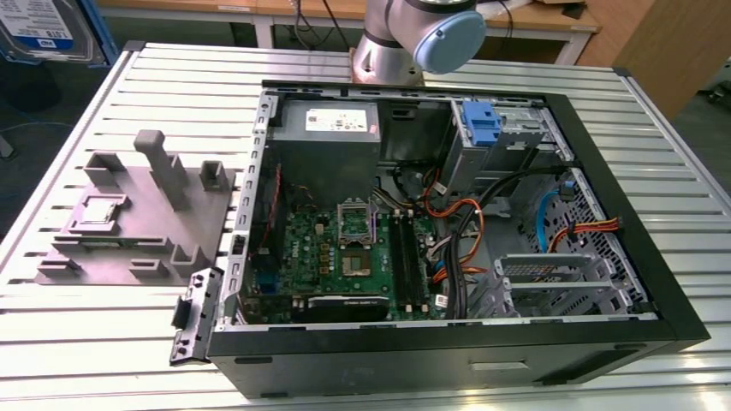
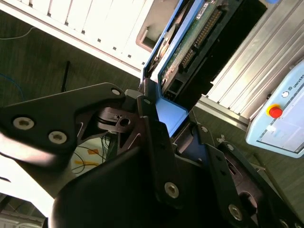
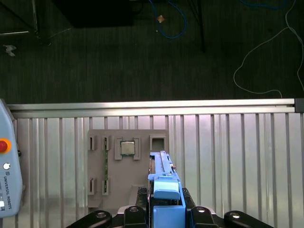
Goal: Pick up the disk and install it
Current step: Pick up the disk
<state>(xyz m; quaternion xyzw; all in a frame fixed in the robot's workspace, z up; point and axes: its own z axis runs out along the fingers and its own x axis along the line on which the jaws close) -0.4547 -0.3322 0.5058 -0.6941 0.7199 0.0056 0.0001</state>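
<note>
We note the gripper (image 3: 164,211) clamped on the disk (image 3: 164,183), its jaws pressed against both sides of the blue carrier rail. In the first wrist view the disk shows edge-on, with the grey fixture (image 3: 109,142) and the slatted table (image 3: 237,156) behind it; a processor chip (image 3: 126,148) sits in one fixture pocket. In the second wrist view the disk's green circuit side (image 2: 190,40) faces us inside its blue frame. In the exterior view the disk (image 1: 46,30) sits at the upper left corner, off the table (image 1: 115,342) and well apart from the open computer case (image 1: 674,317). Inside the case we log the motherboard (image 1: 342,257), the power supply (image 1: 325,120) and a bare blue bracket (image 1: 482,124). The arm (image 1: 400,43) stands behind the case.
</note>
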